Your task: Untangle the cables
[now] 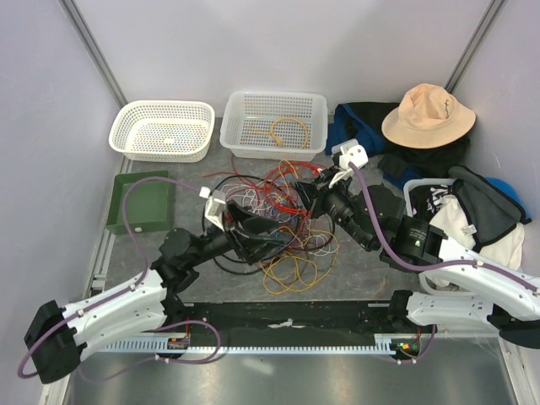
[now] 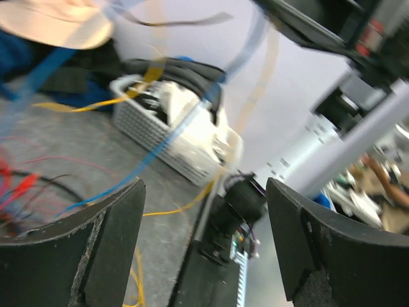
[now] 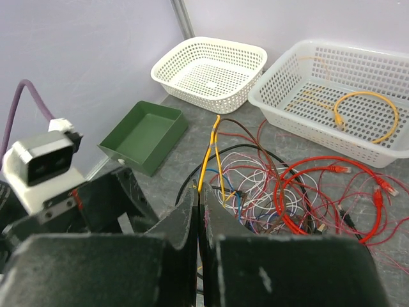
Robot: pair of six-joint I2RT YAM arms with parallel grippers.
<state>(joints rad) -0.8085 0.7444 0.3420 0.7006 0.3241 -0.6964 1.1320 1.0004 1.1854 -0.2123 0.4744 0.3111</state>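
Note:
The cables (image 1: 283, 224) lie as one tangled heap of red, orange, yellow, white, blue and black loops at mid table. My right gripper (image 3: 200, 195) is shut on a yellow cable (image 3: 208, 160) that rises out of the heap; it hangs over the heap's upper right (image 1: 299, 201). A thick red cable (image 3: 319, 192) and a black cable (image 3: 255, 148) loop just beyond it. My left gripper (image 2: 204, 246) is open with nothing between its fingers; blurred blue and yellow strands cross above it. It sits at the heap's left side (image 1: 253, 232), close beside the right gripper.
Two white baskets stand at the back: an empty left one (image 1: 160, 105) and a right one (image 1: 233, 135) holding a yellow cable (image 1: 288, 132). A green box (image 1: 142, 202) is at the left. A hat (image 1: 426, 114), clothes and a laundry basket (image 1: 418, 187) fill the right.

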